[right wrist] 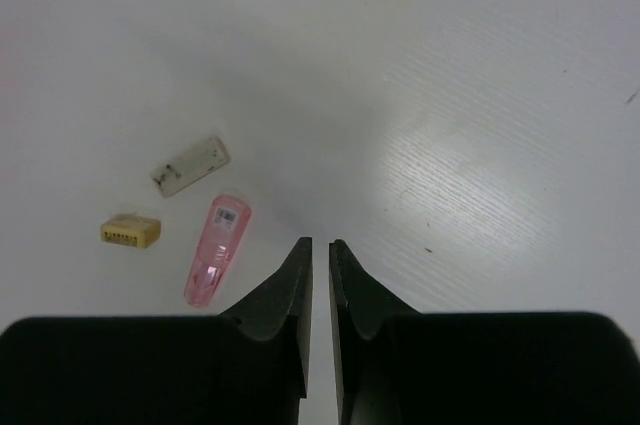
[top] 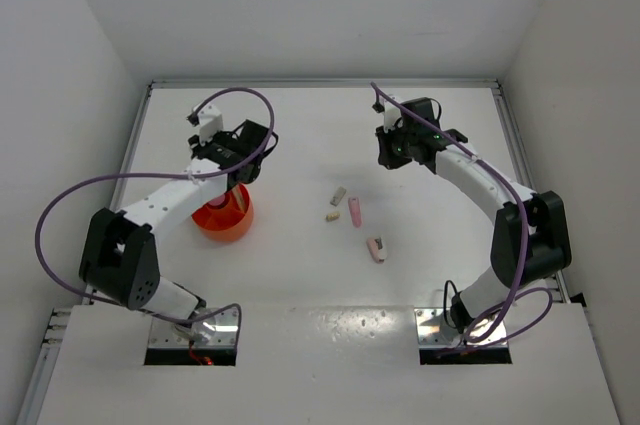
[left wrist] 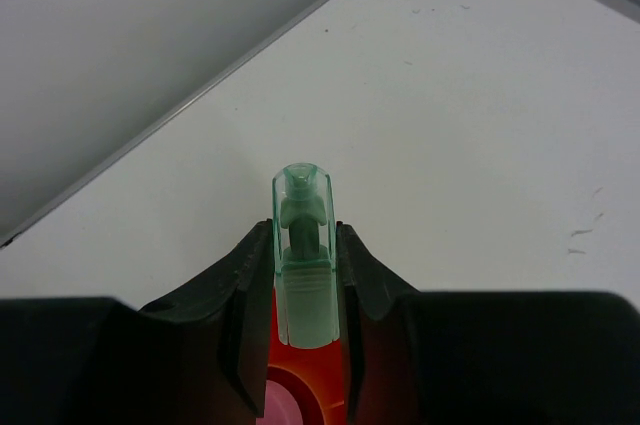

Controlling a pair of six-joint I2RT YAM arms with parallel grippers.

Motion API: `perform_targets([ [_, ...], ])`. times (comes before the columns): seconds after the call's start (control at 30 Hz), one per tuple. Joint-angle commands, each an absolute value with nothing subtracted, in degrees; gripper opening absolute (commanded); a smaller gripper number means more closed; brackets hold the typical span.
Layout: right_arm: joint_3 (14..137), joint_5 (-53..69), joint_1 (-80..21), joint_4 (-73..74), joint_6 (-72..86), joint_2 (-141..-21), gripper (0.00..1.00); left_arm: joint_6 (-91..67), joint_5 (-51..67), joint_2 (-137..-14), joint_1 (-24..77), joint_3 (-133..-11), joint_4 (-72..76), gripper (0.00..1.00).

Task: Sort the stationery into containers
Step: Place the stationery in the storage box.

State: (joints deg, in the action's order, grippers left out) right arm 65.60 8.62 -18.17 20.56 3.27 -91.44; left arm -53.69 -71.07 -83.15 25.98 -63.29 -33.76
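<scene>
- The left gripper (left wrist: 303,235) is clamped on a mint-green piece (left wrist: 303,275), with one dark finger pressed to each long side.
- That piece is a short stub of translucent plastic. It has a clear rounded cap at the far end, a darker green core showing through the cap, and a frosted, lightly ribbed body.
- Directly under the held piece lies the orange bowl (left wrist: 322,377), glossy and bright. A pink patch shows inside it at the picture's lower edge, too cropped to name.
- From above, the bowl sits on the left half of the table (top: 300,125), partly hidden under the left forearm.
- The right gripper (right wrist: 319,245) has its fingers drawn nearly together, with only a slim gap and nothing between them. It hangs above bare tabletop.
- Just left of its fingertips lies a pink piece (right wrist: 217,249), a translucent tapered stub with a small label near its wider end.
- Beside it is a tan block (right wrist: 130,232), matte and rectangular, and above that a grey-beige tab (right wrist: 190,166), flat and tilted.
- Another pink piece (top: 377,249) lies apart from these three, nearer the arm bases.
- The table is matte white, with faint scuffs.
</scene>
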Motion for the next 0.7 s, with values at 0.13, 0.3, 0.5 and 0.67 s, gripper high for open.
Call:
perform_targets([
  [0.13, 66.4, 9.7, -18.0, 18.3, 4.0, -89.9, 0.12, -56.9, -76.2, -87.0, 24.8, -65.7, -33.2, 0.00],
  [0.3, 66.4, 10.3, -18.0, 18.3, 4.0, -89.9, 0.12, -59.2, -75.7, -88.7, 23.6, -65.1, -34.4, 0.00],
  [0.5, 66.4, 10.3, -18.0, 18.3, 4.0, -89.4, 0.12, -62.8, -74.5, -90.7, 23.6, -64.6, -36.1, 0.00],
  [0.67, 66.4, 10.8, -18.0, 18.3, 4.0, -89.4, 0.12, -64.1, -74.0, -91.2, 23.6, -64.0, -37.2, 0.00],
])
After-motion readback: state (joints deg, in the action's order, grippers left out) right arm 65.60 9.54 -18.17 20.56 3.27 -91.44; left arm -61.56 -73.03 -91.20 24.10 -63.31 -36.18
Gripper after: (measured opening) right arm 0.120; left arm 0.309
